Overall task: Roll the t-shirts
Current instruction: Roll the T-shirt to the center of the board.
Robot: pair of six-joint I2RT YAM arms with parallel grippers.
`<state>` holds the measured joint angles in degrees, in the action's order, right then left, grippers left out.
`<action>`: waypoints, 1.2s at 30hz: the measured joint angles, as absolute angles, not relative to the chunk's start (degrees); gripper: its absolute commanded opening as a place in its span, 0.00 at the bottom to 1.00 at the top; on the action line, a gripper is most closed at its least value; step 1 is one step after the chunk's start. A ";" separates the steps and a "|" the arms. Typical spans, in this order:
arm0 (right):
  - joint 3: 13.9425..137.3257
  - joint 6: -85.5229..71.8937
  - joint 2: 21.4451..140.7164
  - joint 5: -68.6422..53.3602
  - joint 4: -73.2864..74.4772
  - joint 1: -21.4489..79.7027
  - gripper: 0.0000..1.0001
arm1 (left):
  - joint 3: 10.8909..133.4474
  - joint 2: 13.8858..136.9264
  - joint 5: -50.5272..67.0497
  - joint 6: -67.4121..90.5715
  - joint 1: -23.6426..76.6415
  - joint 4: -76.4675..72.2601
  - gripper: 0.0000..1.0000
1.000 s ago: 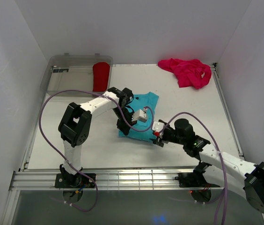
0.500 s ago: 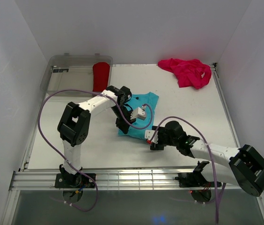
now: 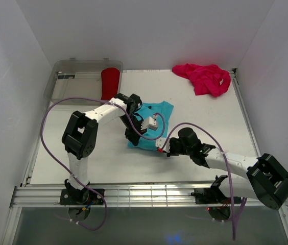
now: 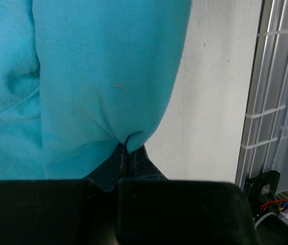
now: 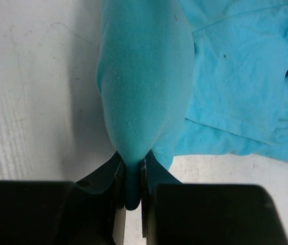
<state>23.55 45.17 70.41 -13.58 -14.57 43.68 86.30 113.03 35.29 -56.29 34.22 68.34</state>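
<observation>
Turquoise t-shirt: mid-table, part-folded, its near edge running left to right; it is pinched at the left end by the left gripper and at the right end by the right gripper, both pressed together on a fold of cloth. The cloth lies away from both grippers toward the far side, long axis roughly near-to-far, so a roll would likely travel outward from that held edge, neither arm clearly nearer. Clear bin, far left: holds the red t-shirt at its right end; magenta t-shirt crumpled far right, outside any container.
</observation>
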 measured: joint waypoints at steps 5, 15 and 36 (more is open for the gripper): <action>26.52 44.21 66.22 -20.40 -6.37 42.68 0.08 | 83.64 111.42 35.83 -56.73 34.06 69.52 0.06; 29.65 39.24 69.60 -33.41 2.17 34.59 0.08 | 83.61 108.95 38.50 -55.59 32.95 71.26 0.49; 35.16 28.60 81.38 -37.82 4.27 28.18 0.08 | 70.39 96.88 36.47 -39.57 28.47 54.02 0.98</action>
<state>35.16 28.60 81.38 -37.82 4.27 28.18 70.39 96.88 36.47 -39.57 28.47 54.02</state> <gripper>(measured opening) 0.146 0.979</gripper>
